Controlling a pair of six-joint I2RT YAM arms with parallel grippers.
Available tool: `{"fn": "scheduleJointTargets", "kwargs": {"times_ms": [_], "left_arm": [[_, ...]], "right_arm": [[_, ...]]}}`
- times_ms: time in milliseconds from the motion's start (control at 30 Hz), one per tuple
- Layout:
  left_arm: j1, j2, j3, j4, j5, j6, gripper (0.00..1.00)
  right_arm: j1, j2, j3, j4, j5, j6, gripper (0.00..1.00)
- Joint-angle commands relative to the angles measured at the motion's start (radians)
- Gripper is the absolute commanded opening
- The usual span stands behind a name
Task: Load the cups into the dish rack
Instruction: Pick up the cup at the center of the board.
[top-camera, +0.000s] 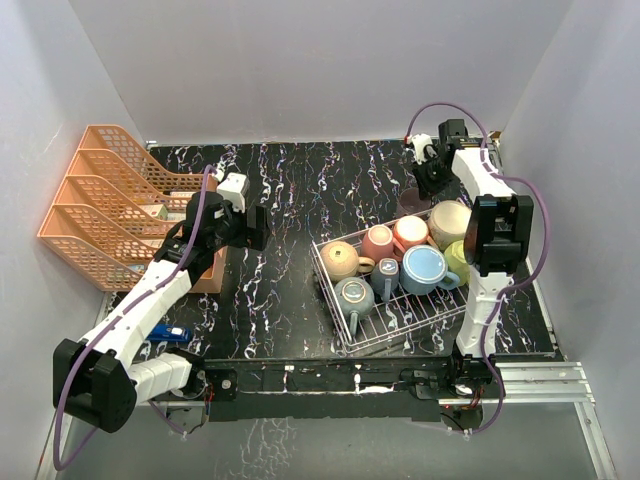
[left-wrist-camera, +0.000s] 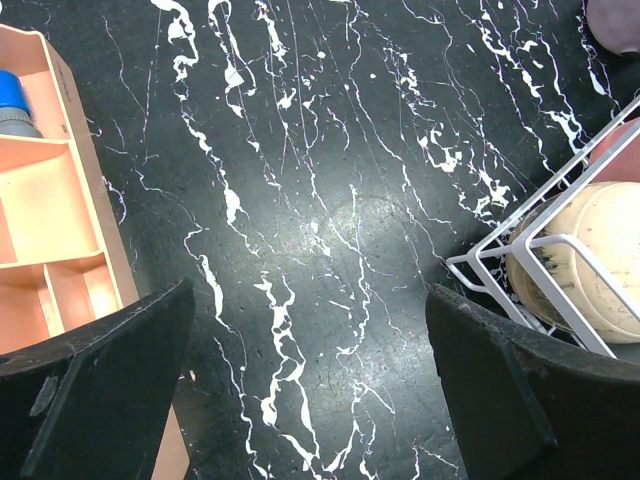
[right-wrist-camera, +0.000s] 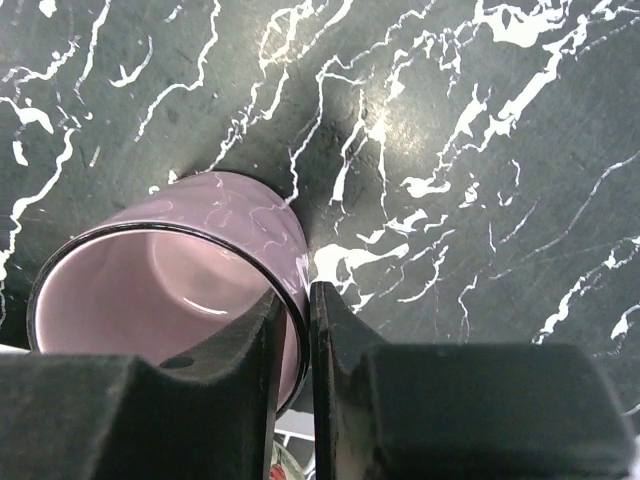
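Observation:
My right gripper is shut on the rim of a mauve mug, one finger inside and one outside, over the table's far right. The mug also shows in the top view just behind the white wire dish rack. The rack holds several mugs: tan, pink, peach, pale yellow, green, blue, grey-teal, small grey. My left gripper is open and empty over bare table left of the rack; the rack corner is by its right finger.
An orange tiered tray organizer stands at the far left. A peach compartment box lies beside it under my left arm. A small blue object lies near the front left. White walls close in the table.

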Motion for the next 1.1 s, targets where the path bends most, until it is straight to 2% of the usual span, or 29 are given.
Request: {"fn": "scheduleJointTargets", "kwargs": {"times_ms": [0,133,500,733,900,1067], "left_arm": [[0.005,-0.001,-0.003,-0.007,-0.017,0.015,0.97],[0.005,-0.004,-0.006,-0.003,-0.022,0.018,0.97],[0.005,-0.021,-0.020,0.017,-0.021,0.020,0.97],[0.005,-0.090,-0.060,0.086,0.016,0.004,0.97],[0.005,-0.181,-0.077,0.117,0.084,-0.121,0.97],[0.005,-0.269,-0.054,0.162,0.270,-0.376,0.97]], "right_arm": [[0.002,-0.035,0.034,0.080,-0.087,0.001,0.14],[0.002,-0.075,0.042,0.124,-0.128,0.020,0.08],[0.002,-0.184,0.088,0.198,-0.259,0.123,0.08],[0.001,-0.275,0.092,0.237,-0.366,0.219,0.08],[-0.011,-0.377,0.055,0.289,-0.483,0.321,0.08],[-0.036,-0.532,-0.090,0.438,-0.652,0.444,0.08]]}}
